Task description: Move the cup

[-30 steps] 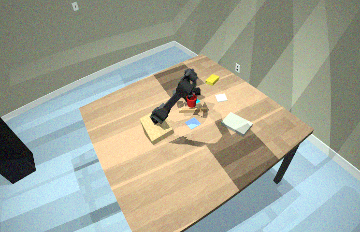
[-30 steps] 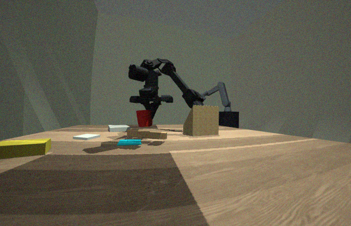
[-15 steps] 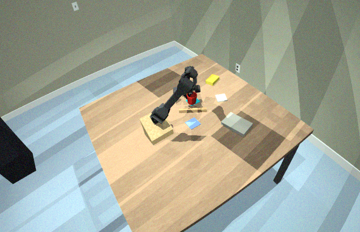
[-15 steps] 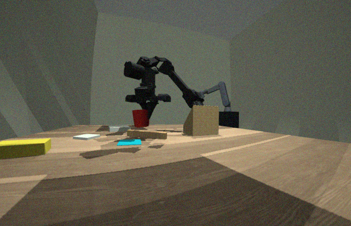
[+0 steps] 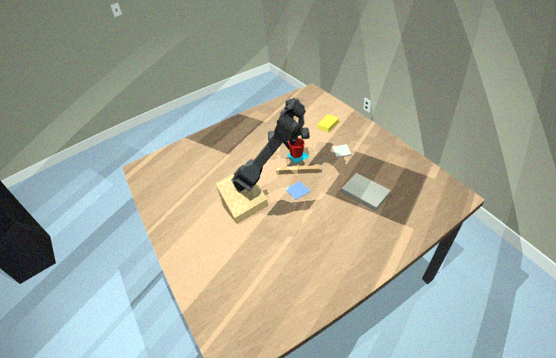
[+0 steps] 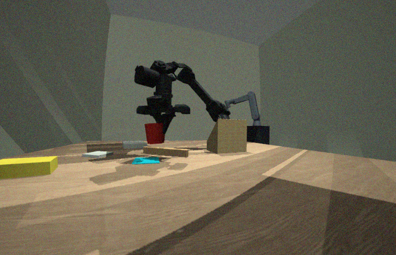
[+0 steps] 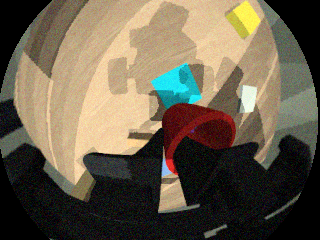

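Note:
The red cup (image 5: 296,149) (image 6: 153,133) (image 7: 172,119) is off the table and looks about upright. My gripper (image 5: 292,142) (image 6: 162,126) (image 7: 165,131) is shut on the cup's wall, with one finger inside the rim. A small purple spot shows inside the cup in the wrist view; the rest of its contents is hidden. The cyan pad (image 5: 304,156) (image 6: 145,161) (image 7: 169,85) lies on the table below, partly behind the cup in the top view. The blue pad (image 5: 298,190) (image 7: 166,169) lies on the other side of the wooden bar.
The wooden bar (image 5: 298,170) (image 6: 165,151) lies between the pads. A white tile (image 5: 342,151) (image 6: 97,154) (image 7: 248,99), a yellow block (image 5: 328,122) (image 6: 23,168) (image 7: 244,20) and a grey slab (image 5: 366,189) lie around them. A beige block (image 5: 240,202) (image 6: 231,135) stands by the arm's base.

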Tool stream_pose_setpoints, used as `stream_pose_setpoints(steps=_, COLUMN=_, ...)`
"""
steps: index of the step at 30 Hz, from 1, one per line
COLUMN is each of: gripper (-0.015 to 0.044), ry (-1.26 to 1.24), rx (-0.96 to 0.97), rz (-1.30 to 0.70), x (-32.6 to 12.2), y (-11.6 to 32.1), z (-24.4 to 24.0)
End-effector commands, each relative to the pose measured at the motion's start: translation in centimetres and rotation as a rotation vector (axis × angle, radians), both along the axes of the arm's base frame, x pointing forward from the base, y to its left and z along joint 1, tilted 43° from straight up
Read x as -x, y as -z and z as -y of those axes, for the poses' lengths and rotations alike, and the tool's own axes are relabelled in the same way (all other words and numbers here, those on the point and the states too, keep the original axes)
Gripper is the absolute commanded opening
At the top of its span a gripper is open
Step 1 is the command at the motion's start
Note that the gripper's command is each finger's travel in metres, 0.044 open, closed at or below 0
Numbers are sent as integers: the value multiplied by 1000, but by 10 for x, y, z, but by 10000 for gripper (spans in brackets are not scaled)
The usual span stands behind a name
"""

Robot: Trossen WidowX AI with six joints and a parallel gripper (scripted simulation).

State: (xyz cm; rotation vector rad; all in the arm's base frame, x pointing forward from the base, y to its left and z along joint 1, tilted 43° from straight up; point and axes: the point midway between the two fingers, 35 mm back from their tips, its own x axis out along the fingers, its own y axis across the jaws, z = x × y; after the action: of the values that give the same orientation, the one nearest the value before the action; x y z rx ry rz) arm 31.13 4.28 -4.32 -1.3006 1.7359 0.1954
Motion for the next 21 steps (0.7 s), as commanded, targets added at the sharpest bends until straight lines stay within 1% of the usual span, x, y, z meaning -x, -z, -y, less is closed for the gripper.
stream_pose_setpoints(steps=1, gripper=0, ry=0, rx=-5, rz=6, x=-6, y=3, z=-7)
stream_pose_setpoints(steps=21, gripper=0, ry=0, rx=-6, rz=8, x=-26, y=17, z=-26)
